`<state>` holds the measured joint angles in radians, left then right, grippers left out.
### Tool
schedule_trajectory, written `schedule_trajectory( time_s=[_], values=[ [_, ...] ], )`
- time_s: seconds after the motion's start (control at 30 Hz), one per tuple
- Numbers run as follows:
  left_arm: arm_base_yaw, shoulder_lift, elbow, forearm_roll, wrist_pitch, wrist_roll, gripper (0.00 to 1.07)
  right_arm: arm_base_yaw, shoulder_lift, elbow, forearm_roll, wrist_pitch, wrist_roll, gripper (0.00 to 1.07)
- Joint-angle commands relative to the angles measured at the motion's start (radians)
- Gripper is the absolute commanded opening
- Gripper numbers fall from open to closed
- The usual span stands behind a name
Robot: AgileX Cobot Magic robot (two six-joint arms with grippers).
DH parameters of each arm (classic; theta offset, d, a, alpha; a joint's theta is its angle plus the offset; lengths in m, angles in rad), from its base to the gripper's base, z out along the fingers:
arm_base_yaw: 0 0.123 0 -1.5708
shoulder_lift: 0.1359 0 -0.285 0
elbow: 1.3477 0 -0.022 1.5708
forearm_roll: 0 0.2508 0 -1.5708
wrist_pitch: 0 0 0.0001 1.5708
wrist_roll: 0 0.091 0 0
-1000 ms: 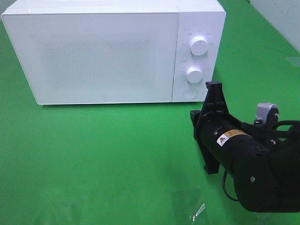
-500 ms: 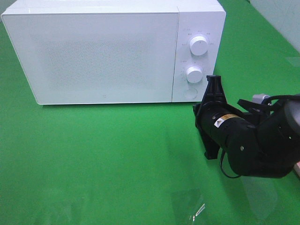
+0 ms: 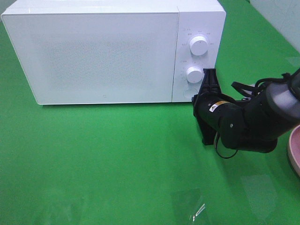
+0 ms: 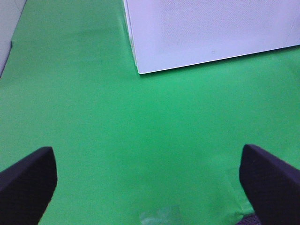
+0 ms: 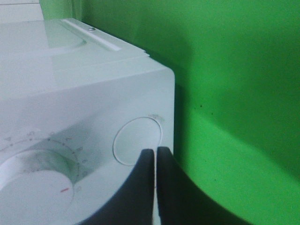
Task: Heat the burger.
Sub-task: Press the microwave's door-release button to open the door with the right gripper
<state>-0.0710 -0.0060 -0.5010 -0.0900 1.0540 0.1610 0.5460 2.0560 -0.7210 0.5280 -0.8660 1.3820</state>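
The burger is out of view in every frame. The white microwave (image 3: 103, 56) stands at the back of the green table with its door shut. My right gripper (image 3: 209, 75) is shut, with nothing between its fingers. Its tip is at the lower right corner of the control panel. In the right wrist view the right gripper (image 5: 153, 152) points at the edge of the round door button (image 5: 136, 140), very close to it or touching it. My left gripper (image 4: 150, 187) is open and empty, its fingers (image 4: 28, 183) wide apart over bare green cloth in front of the microwave's left corner (image 4: 138, 70).
Two white knobs sit on the panel, the upper knob (image 3: 198, 45) above the lower knob (image 3: 194, 74), with the round button (image 3: 190, 93) below them. The rim of a pink plate (image 3: 294, 152) shows at the right edge. A scrap of clear film (image 3: 192, 206) lies near the front.
My right arm has swung toward the microwave, bringing its shut tip up to the panel's lower right corner. The pink plate's rim has come into view behind it.
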Motion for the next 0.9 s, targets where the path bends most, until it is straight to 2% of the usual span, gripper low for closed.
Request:
schedule_trajectory(
  time_s=[0.03,0.67,0.9],
  values=[
    [-0.001,-0.023,0.003,-0.006,-0.016,-0.003,0.98,-0.013,0.012,-0.031,-0.023,0.005,-0.011,0.00],
    [-0.001,-0.023,0.003,-0.006,-0.016,-0.003,0.98,-0.035,0.079,-0.140,-0.012,0.005,-0.064,0.00],
    [-0.001,-0.023,0.003,-0.006,-0.016,-0.003,0.98,-0.035,0.084,-0.143,0.010,-0.094,-0.029,0.00]
  ],
)
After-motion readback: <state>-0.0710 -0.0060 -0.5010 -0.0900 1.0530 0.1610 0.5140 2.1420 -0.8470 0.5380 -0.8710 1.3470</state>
